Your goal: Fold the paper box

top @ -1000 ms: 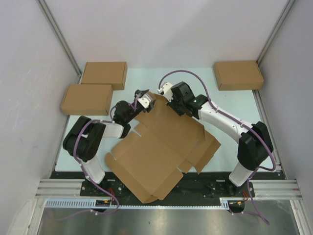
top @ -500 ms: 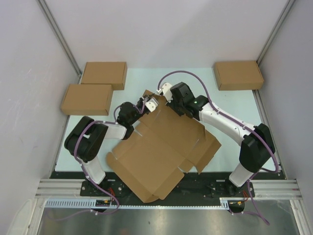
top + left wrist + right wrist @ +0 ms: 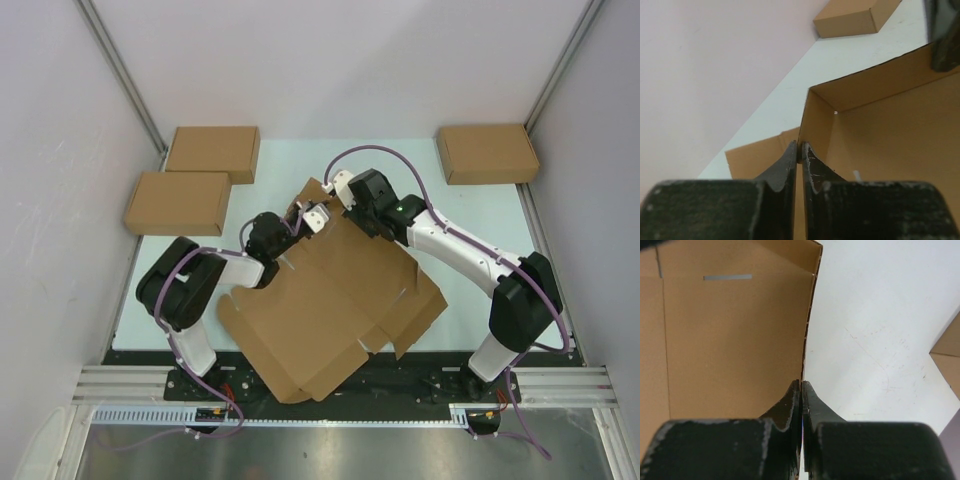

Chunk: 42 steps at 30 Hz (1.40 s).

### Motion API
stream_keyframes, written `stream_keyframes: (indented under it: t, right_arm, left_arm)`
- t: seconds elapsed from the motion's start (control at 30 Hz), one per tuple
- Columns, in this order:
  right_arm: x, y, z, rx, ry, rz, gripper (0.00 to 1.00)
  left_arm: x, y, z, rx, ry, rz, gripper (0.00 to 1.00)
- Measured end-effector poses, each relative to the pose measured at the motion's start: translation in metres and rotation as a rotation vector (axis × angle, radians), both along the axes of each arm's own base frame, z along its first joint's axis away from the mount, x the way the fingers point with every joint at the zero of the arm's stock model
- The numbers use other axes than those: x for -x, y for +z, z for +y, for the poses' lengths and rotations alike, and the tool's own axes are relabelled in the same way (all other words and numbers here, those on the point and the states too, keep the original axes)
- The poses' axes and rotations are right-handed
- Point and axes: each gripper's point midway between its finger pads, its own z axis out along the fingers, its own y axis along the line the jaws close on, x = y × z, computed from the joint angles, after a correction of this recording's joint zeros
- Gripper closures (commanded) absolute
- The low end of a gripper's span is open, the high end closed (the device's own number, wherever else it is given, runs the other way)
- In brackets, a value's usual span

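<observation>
When viewed from above, shows box [image 3: 320, 300] half-flat on table [image 3: 290, 160], near middle, far corner raised toward mid-table. Finds left gripper [image 3: 303, 212] newly narrowed from wide, seemingly onto that corner, beside right gripper [image 3: 328, 192]. From left wrist, confirms it: pinched tight on upright flap [image 3: 819, 125]. From right wrist, stays clamped on box's wall edge. Means both walls held, ready for squaring up.

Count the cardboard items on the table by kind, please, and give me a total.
paper box, die-cut with flaps: 1
compact closed boxes: 3
Total: 4
</observation>
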Motion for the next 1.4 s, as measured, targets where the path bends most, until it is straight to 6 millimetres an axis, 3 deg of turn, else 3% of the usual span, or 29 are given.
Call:
stream_keyframes:
  t: [0.17, 0.5, 0.97, 1.07, 1.13, 1.2, 1.27, 1.3, 1.4]
  right_arm:
    - [-0.001, -0.001, -0.003, 0.007, -0.021, -0.004, 1.00]
    - [0.002, 0.001, 0.006, 0.006, -0.014, -0.018, 1.00]
    - [0.007, -0.013, 0.014, 0.034, 0.006, 0.006, 1.00]
    - [0.009, -0.021, 0.013, 0.047, 0.008, 0.020, 1.00]
    - [0.011, -0.025, 0.013, 0.056, 0.008, 0.030, 1.00]
    - [0.012, -0.025, 0.014, 0.055, 0.011, 0.029, 1.00]
    - [0.010, -0.023, 0.019, 0.039, 0.018, 0.015, 1.00]
    - [0.010, -0.022, 0.022, 0.033, 0.024, 0.009, 1.00]
    - [0.010, -0.019, 0.028, 0.022, 0.040, -0.006, 1.00]
  left_arm:
    - [0.015, -0.003, -0.016, 0.048, -0.029, 0.049, 0.95]
    - [0.032, -0.006, -0.015, 0.254, 0.010, 0.187, 0.96]
    - [0.047, -0.013, -0.036, 0.444, -0.003, 0.361, 0.93]
    - [0.048, -0.018, -0.042, 0.463, -0.009, 0.392, 0.87]
    - [0.049, -0.021, -0.044, 0.466, -0.009, 0.405, 0.73]
    - [0.052, -0.022, -0.045, 0.461, -0.011, 0.409, 0.48]
    - [0.058, -0.023, -0.042, 0.441, -0.008, 0.405, 0.37]
    - [0.061, -0.022, -0.039, 0.433, -0.006, 0.403, 0.27]
    - [0.065, 0.000, -0.023, 0.437, 0.011, 0.351, 0.19]
